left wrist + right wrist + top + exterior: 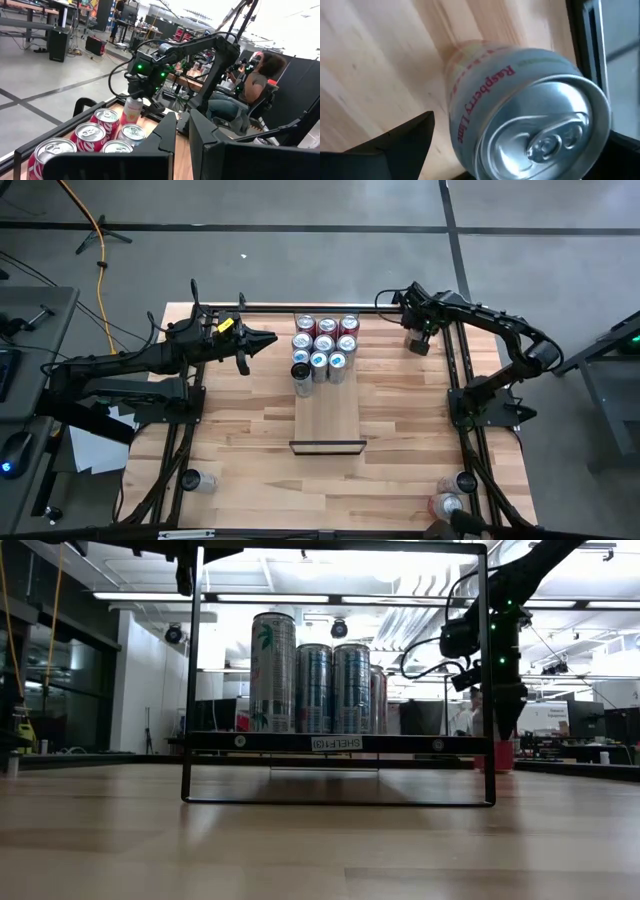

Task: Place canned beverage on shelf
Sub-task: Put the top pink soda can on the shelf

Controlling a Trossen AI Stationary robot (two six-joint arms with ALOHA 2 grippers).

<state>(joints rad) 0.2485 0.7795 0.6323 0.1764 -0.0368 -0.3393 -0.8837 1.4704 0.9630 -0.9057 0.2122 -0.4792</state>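
Observation:
A pale can with "Raspberry Lime" lettering [520, 115] stands upright on the tabletop near the far right corner [131, 111]. My right gripper [525, 135] points down over it, open, with one finger on either side of the can's top and a gap showing beside the left finger [405, 140]. The shelf [328, 420] is a light wood panel in a black frame at the table's middle; several cans [325, 345] stand on its far end. My left gripper [270, 340] hovers shut, pointing level at those cans from the left.
The shelf sits raised in its black frame [335, 743]. A loose can stands at the near left [200, 480] and others stand at the near right [465, 480], [445, 505]. A person [250, 85] sits beyond the table's right side. The shelf's near half shows bare wood.

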